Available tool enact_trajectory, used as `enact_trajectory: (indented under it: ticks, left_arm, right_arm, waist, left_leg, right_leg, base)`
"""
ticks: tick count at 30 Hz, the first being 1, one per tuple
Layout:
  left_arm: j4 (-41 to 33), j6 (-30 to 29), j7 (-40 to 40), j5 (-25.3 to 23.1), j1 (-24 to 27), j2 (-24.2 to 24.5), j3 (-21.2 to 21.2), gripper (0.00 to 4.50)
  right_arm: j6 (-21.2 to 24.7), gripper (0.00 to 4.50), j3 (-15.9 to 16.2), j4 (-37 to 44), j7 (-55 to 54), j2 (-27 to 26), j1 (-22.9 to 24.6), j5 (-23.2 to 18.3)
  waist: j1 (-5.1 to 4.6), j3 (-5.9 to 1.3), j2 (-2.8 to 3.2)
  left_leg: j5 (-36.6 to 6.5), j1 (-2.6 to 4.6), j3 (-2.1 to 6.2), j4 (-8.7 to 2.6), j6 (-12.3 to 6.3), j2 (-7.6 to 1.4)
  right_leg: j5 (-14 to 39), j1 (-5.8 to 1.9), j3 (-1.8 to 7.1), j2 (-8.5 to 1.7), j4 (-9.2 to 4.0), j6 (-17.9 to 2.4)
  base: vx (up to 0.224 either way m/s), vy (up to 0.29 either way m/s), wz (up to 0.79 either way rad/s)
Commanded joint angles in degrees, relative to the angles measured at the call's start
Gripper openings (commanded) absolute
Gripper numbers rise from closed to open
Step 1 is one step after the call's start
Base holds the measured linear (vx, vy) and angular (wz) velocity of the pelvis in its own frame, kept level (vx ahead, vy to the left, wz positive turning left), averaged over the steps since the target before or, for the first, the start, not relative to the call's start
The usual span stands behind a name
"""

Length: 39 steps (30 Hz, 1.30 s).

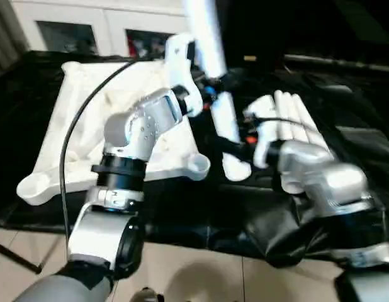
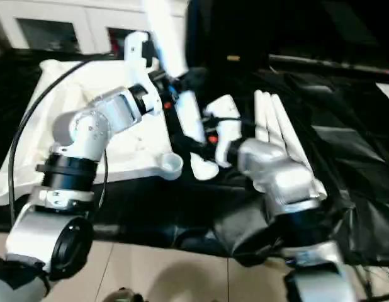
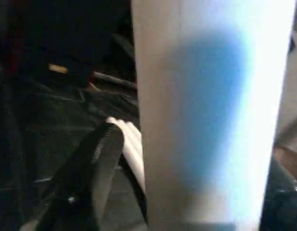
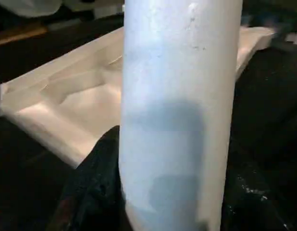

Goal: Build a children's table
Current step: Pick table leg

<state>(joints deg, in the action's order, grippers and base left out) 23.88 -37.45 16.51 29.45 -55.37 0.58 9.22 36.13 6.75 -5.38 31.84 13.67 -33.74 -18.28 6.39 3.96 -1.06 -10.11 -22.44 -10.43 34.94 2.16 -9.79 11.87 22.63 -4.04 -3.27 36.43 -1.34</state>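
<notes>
A black sheet [image 1: 345, 126] covers the work surface, with pale floor tiles [image 1: 201, 270] in front and white cabinets [image 1: 87, 25] behind. On the sheet lies the white table top [image 1: 87, 132], underside up, its ribs and round corner sockets showing; the nearest corner socket [image 1: 199, 165] sits just beside the flared foot of the raised leg [image 1: 223, 113]. That leg stands nearly upright, tilted slightly, between both arms. The left gripper [image 1: 204, 85] is clasped around its upper part, and the left wrist view shows one black finger [image 3: 86, 178] beside the tube. The right gripper [image 1: 242, 146] grasps the same leg lower down, near the flare, one dark finger [image 4: 98, 187] pressed against it. Three spare legs [image 1: 295, 119] lie side by side on the sheet, to the right of the held leg and apart from the top. The step in hand appears to be seating this leg: the flared end looks to need shifting over the socket, kept square to it, with both grips steady so the tube does not twist or slip before pressing down.
</notes>
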Motion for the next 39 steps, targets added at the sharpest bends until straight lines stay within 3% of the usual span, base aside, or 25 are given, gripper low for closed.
enact_trajectory:
  ticks: [1, 3, 11, 12, 14, 18, 21, 24, 26, 27, 39]
  left_arm:
    - [0.3, -0.1, -1.9, -0.5, -0.3, -0.2, 1.2, 2.85]
    - [0.0, 0.1, -3.0, -0.2, -0.4, -0.8, 1.7, 2.49]
    - [-0.8, 0.1, -3.3, 0.4, -0.2, -1.3, 1.8, 1.89]
    - [-0.9, 0.1, -3.1, 0.4, -0.2, -1.3, 1.7, 1.82]
    - [-1.4, -0.6, -0.9, -0.2, -0.4, -0.4, 0.3, 1.82]
    - [-2.3, -1.8, 2.7, -0.5, -0.5, 1.0, -1.9, 1.80]
    - [-5.0, -4.3, 10.2, 0.9, -0.6, 3.4, -5.5, 1.80]
    - [-6.3, -5.4, 17.7, 1.7, -1.4, 5.8, -8.7, 1.80]
    - [-5.9, -5.4, 19.2, 1.7, -1.9, 6.3, -9.1, 1.80]
    - [-5.8, -5.2, 19.7, 1.7, -2.0, 6.5, -9.2, 1.80]
    - [-7.6, -6.9, 26.2, 6.3, -2.7, 6.3, -7.4, 1.80]
  right_arm:
    - [-1.5, 1.91, -1.8, 0.3, -1.5, -0.2, -1.8, 0.2]
    - [-2.3, 1.91, -2.3, -0.2, -2.7, -1.3, -2.1, 0.8]
    - [-3.7, 1.91, -2.3, -0.2, -4.6, -2.5, -2.5, 1.5]
    - [-3.7, 2.26, -2.4, -0.2, -4.4, -2.6, -2.5, 1.4]
    - [-1.4, 2.61, -4.1, 0.8, -1.4, -3.0, -2.4, -2.7]
    - [0.4, 2.95, -4.1, 1.9, 1.3, -1.5, -2.3, -4.3]
    - [2.6, 3.23, -4.7, 2.4, 5.2, 2.4, -2.9, -5.7]
    - [7.2, 3.39, -5.7, 3.4, 12.0, 7.4, -3.6, -9.8]
    - [8.9, 3.39, -5.3, 3.9, 14.6, 9.1, -3.6, -10.9]
    - [9.5, 3.39, -5.1, 4.1, 15.3, 9.6, -3.5, -11.3]
    - [13.6, 3.39, -2.4, 7.7, 22.2, 14.1, -1.3, -14.7]
  waist:
    - [0.13, -4.97, -0.16]
    - [0.18, -4.88, -0.07]
    - [0.10, -4.68, 0.02]
    - [0.09, -4.69, 0.00]
    - [0.07, -4.71, -0.01]
    - [0.13, -4.76, -0.02]
    - [0.35, -4.70, 0.11]
    - [0.49, -4.78, 0.12]
    - [0.45, -4.71, 0.37]
    - [0.38, -4.65, 0.12]
    - [0.42, -4.78, 0.05]
  left_leg:
    - [-2.2, 1.17, 1.54, -3.28, -2.51, -3.37]
    - [-2.8, 1.22, 1.53, -3.35, -2.54, -3.48]
    - [-5.0, 1.26, 1.58, -3.59, -1.15, -3.48]
    - [-5.1, 1.27, 1.58, -3.59, -1.11, -3.51]
    - [-5.2, 1.32, 1.54, -3.59, -1.40, -3.46]
    - [-4.2, 1.33, 1.59, -3.57, -1.85, -3.48]
    - [-3.9, 1.41, 1.43, -3.49, -1.90, -3.55]
    - [-3.7, 1.31, 1.49, -3.44, -2.23, -3.46]
    - [-4.4, 1.20, 1.49, -3.42, -2.19, -3.48]
    - [-4.9, 1.15, 1.45, -3.41, -2.13, -3.43]
    - [-4.8, 1.25, 1.49, -3.26, -2.43, -3.56]
  right_leg:
    - [-1.9, -3.58, 3.34, -5.52, -3.74, -13.0]
    - [-1.7, -3.46, 3.35, -5.55, -3.79, -13.1]
    - [1.6, -3.48, 3.40, -5.68, -4.19, -12.1]
    - [1.5, -3.47, 3.43, -5.68, -4.19, -12.0]
    - [1.3, -3.46, 3.44, -5.63, -4.19, -12.0]
    - [0.1, -3.47, 3.40, -5.55, -3.97, -11.9]
    - [-0.1, -3.29, 3.47, -5.55, -3.92, -12.4]
    - [-0.8, -3.66, 3.40, -5.56, -3.83, -12.9]
    - [-0.6, -3.64, 3.40, -5.59, -3.85, -13.2]
    - [0.4, -3.73, 3.41, -5.68, -4.09, -13.1]
    - [1.3, -3.68, 3.26, -5.64, -4.09, -14.1]
  base:
    - [0.000, 0.000, 0.00]
    - [0.000, 0.000, 0.00]
    - [0.000, 0.000, 0.00]
    - [0.000, 0.000, 0.00]
    - [0.000, 0.000, 0.00]
    - [0.000, 0.000, 0.00]
    - [0.000, 0.000, 0.00]
    - [0.000, 0.000, 0.00]
    - [0.000, 0.000, 0.00]
    - [0.000, 0.000, 0.00]
    - [0.000, 0.000, 0.00]
